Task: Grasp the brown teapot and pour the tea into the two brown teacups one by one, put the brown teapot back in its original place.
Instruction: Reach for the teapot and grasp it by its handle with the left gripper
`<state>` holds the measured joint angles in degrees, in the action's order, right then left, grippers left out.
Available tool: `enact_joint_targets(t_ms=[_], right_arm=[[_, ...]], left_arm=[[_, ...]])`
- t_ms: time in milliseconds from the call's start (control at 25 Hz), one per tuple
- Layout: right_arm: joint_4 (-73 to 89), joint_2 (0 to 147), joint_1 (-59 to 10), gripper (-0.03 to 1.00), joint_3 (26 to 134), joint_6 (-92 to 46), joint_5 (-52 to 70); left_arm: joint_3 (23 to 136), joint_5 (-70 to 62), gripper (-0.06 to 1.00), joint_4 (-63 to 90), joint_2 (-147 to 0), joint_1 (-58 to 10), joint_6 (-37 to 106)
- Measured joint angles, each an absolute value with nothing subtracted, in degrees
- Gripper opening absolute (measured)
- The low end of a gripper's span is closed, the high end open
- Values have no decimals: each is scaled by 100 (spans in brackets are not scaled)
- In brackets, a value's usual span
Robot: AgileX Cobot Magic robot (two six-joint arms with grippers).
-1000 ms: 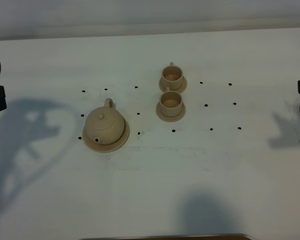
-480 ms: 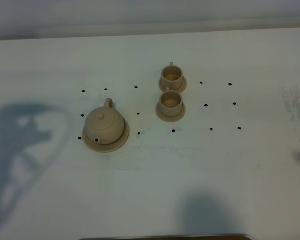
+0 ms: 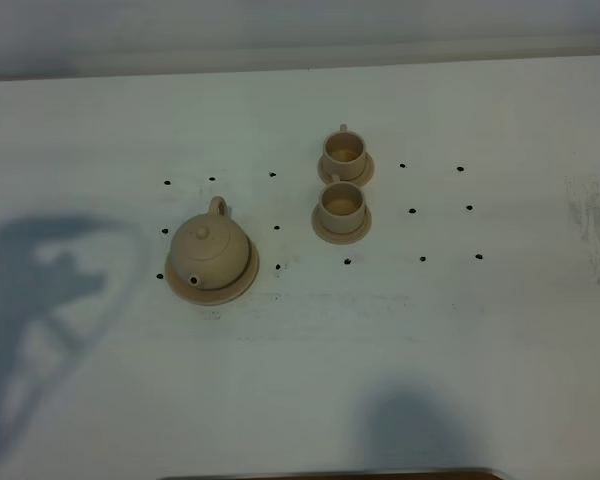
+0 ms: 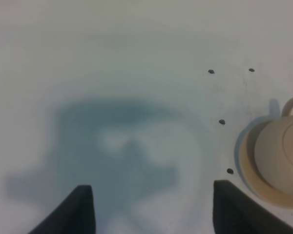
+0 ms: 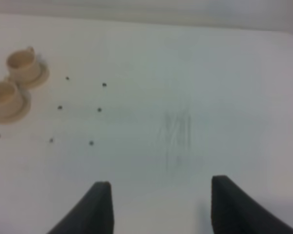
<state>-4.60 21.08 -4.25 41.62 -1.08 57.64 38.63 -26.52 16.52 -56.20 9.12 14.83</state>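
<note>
Beige-tan ceramic is pictured at rest on a white worktop [image 3: 460,330]. The brown teapot [image 3: 210,250] is seated upright, lid on, on its wide saucer [image 3: 238,290]. The two brown teacups are lined up well apart from it, the farther cup [image 3: 344,152] and the nearer cup [image 3: 341,203], each on a small saucer of its own.

Nothing is gripped. The left hand [image 4: 152,187] is held wide with only bare worktop between its fingers, and the right hand [image 5: 160,181] is spread less wide over an empty stretch. Neither hand is caught by the high camera.

Whether tea has been poured cannot be told from the cups. If it has not, the step in hand is judged to be the reach for the teapot.

In the left wrist view the teapot is seen off to one side of the hand's gap, apart from both fingers and not between them. The teacups are seen well away from the right hand.

The next move is judged to call for the left hand to be carried across and lowered — squared to the loop handle, which is turned toward the far edge — before any closing is attempted.
</note>
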Motion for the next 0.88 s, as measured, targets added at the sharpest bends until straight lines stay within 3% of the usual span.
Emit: enact_joint_targets(t_ms=[400, 880], right_arm=[[-476, 942, -658, 44, 3481, 240, 6286], [-470, 648, -668, 44, 3100, 317, 6402]], left_arm=[[3869, -2556, 56, 1671, -6236, 707, 1427], [4043, -2173, 56, 1907, -7074, 427, 1648]])
